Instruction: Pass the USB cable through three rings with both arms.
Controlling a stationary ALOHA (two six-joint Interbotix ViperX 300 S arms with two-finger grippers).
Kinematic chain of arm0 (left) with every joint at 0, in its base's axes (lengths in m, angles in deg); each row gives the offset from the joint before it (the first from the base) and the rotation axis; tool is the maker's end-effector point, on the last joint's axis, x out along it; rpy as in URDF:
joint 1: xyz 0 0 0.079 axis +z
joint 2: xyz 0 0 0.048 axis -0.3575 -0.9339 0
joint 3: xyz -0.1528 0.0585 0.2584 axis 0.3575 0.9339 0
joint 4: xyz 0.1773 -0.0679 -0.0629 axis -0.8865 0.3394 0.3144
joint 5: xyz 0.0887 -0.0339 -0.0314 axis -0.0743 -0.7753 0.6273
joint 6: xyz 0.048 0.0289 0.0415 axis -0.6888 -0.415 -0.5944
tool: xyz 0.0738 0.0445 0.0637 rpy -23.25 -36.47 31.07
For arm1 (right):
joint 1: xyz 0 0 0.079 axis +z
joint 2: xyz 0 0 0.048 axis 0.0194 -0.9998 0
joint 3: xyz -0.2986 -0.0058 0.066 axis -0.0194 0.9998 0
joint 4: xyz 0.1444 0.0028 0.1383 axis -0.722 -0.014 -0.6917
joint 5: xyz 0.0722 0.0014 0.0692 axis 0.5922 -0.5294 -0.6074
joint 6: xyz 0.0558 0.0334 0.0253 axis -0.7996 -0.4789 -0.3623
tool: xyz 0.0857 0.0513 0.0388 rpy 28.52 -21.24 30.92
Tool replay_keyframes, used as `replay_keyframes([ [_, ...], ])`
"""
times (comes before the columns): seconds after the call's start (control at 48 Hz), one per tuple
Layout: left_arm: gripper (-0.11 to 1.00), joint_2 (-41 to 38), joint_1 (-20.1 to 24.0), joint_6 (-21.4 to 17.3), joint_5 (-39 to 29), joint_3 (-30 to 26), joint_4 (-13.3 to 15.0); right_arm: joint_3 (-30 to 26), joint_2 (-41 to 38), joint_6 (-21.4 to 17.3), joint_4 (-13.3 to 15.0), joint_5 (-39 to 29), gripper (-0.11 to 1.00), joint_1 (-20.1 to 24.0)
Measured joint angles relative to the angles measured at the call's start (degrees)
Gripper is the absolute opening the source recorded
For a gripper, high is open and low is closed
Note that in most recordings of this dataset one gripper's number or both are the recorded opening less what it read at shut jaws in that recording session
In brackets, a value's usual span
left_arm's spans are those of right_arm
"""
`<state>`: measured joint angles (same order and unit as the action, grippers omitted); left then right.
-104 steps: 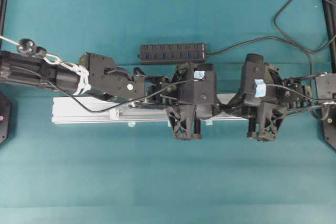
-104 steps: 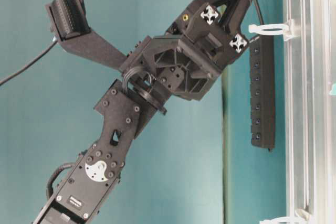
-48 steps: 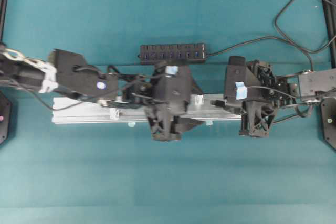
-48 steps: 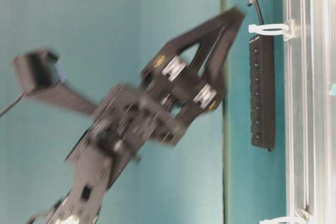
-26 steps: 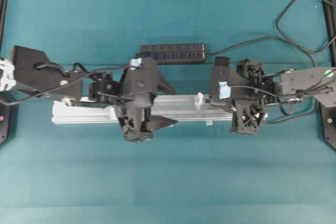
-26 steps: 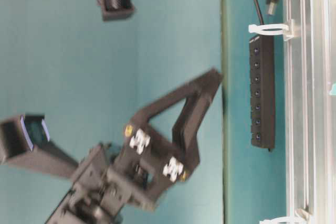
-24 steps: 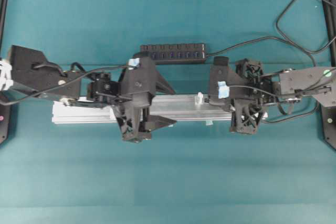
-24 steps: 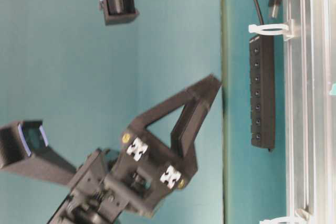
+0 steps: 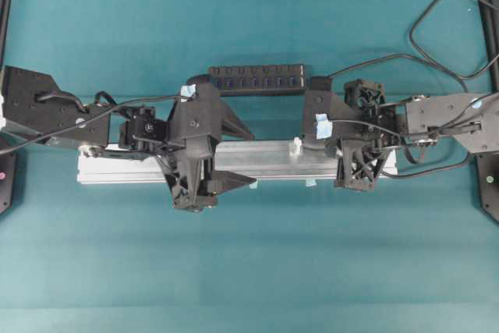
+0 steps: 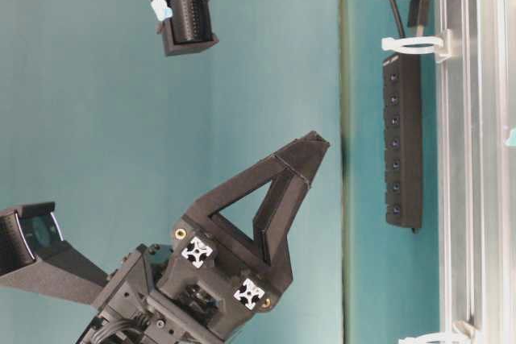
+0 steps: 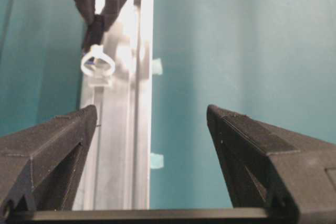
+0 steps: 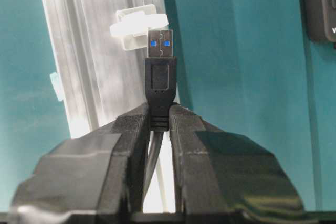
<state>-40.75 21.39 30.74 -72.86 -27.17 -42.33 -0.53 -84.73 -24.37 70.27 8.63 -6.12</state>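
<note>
Above the silver rail (image 9: 265, 157) lying across the middle of the desk (image 9: 249, 263), the right claw (image 12: 157, 129) is clamped on the USB cable (image 12: 160, 85) just behind its plug. The plug tip sits just short of a whitish ring (image 12: 137, 24) standing on the rail. The left claw (image 11: 149, 129) hangs over the rail's left part, fingers spread wide and holding nothing.

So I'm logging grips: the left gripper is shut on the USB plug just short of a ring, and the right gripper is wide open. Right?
The arms are swapped. The right wrist view shows the right gripper shut on the USB plug just short of a ring. The left wrist view shows the left gripper wide open and holding nothing.
</note>
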Motion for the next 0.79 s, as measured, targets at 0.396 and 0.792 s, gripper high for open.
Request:
replay_keyframes([
  [0.396, 0.9, 0.7, 0.0, 0.18, 0.09, 0.7, -0.09, 0.0, -0.26, 0.0, 0.09, 2.46, -0.05, 0.09],
  [0.792, 0.9, 1.05, 0.79, 0.18, 0.09, 1.14, -0.09, 0.09, -0.35, 0.0, 0.09, 3.78, -0.05, 0.79],
])
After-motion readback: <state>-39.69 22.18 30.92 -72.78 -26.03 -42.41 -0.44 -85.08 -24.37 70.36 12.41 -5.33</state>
